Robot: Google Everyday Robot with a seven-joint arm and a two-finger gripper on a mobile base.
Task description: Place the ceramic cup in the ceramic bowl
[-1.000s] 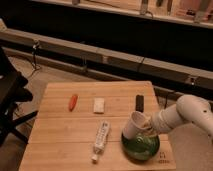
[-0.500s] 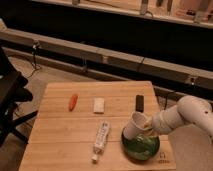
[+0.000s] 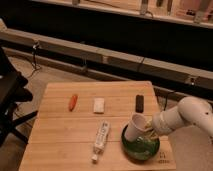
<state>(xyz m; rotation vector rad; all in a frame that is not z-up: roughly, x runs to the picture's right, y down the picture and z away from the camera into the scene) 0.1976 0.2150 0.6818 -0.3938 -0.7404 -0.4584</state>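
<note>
The cup sits tilted in the bowl, my gripper's jaws open beside it. Placing is underway; next I should back away. The bottle on the table bears no readable label.

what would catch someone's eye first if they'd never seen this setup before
The white cup, tilted over the left rim of the green bowl at the table's near right corner, draws the eye first. The claw is open beside it at the end of the white arm reaching in from the right. Beyond that, a bottle lies left of the bowl, with a small orange thing, a white block and a dark bar in a row farther back.
</note>
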